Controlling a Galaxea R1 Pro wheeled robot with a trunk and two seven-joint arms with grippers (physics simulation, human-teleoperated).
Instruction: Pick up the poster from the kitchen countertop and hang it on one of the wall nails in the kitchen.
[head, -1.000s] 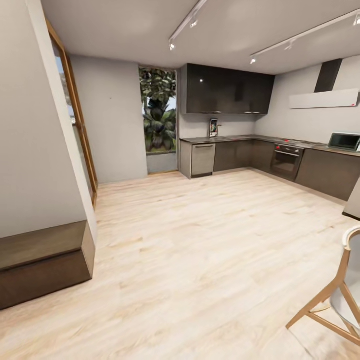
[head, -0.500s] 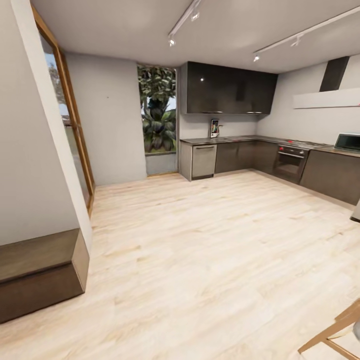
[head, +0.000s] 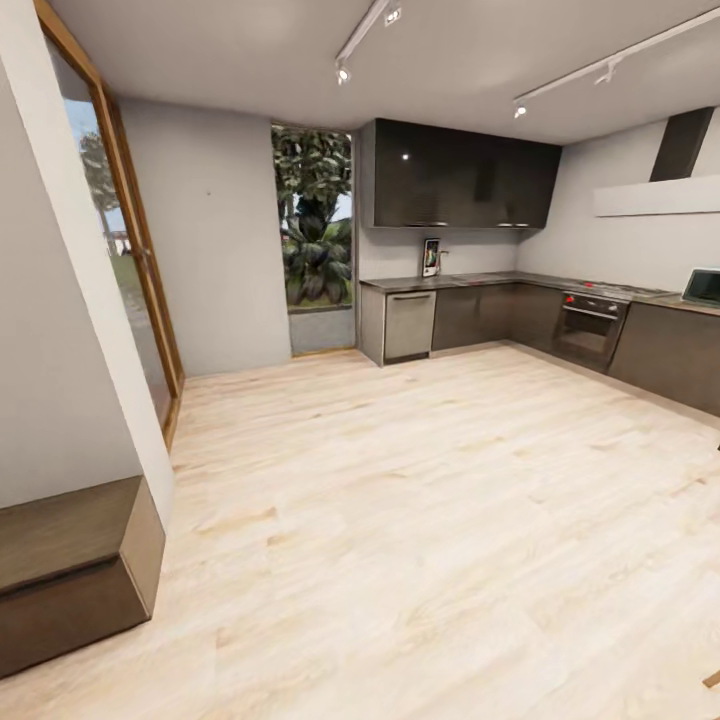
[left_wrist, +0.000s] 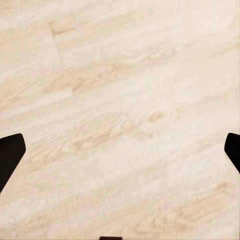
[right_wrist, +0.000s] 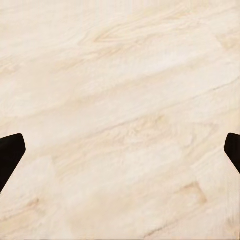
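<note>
poster (head: 429, 257): far, 1 o'clock, upright on countertop (head: 480, 279)
my left gripper (left_wrist: 120, 150): fingers apart, over floor (head: 400, 520)
my right gripper (right_wrist: 120, 150): apart, over floor

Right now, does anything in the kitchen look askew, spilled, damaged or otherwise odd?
Nothing stands out. The poster stands upright on the kitchen countertop against the back wall, too small to judge in detail. The wooden floor shows no spill. The left gripper and the right gripper hang open over bare boards.
</note>
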